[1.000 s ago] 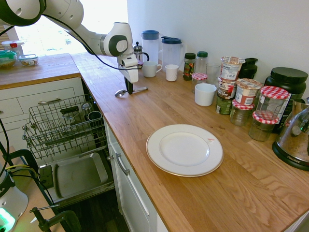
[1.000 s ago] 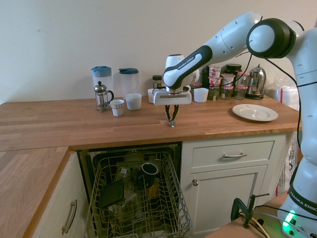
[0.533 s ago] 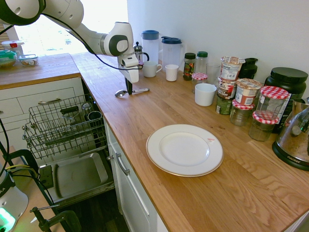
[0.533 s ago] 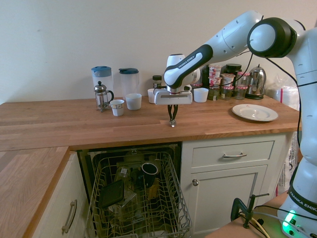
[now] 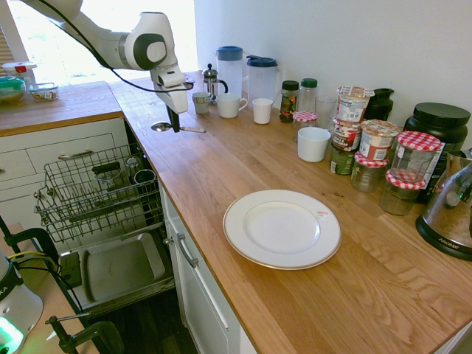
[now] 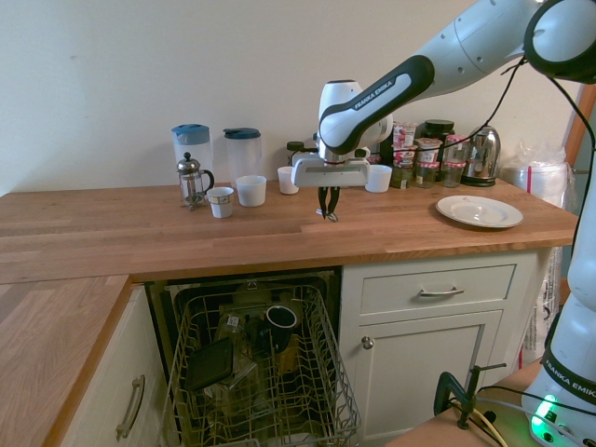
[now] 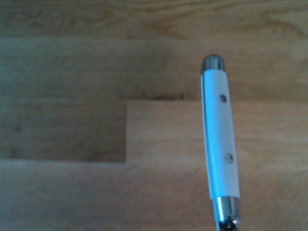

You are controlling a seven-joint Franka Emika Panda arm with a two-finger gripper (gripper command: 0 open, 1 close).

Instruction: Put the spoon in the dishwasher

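Fingers of the white arm's gripper [image 5: 175, 127] pinch the slim white-handled spoon [image 5: 177, 128] mid-handle, its long axis level above the wooden worktop [image 5: 243, 162], with the dishwasher's grey wire rack [image 5: 96, 188] lying below, beyond the counter edge.

This is a home kitchen: a wooden worktop [image 5: 243, 166] with jars [image 5: 407, 166], a kettle [image 5: 451, 210], white drawers [image 6: 438, 291] and an open dishwasher [image 6: 261, 372].

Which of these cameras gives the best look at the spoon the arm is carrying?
The first exterior view: the spoon shows side-on, bowl and handle either side of the gripper, clear of the wooden counter. The second exterior view shows only a small glint under the gripper. The wrist view shows just the white handle up close.
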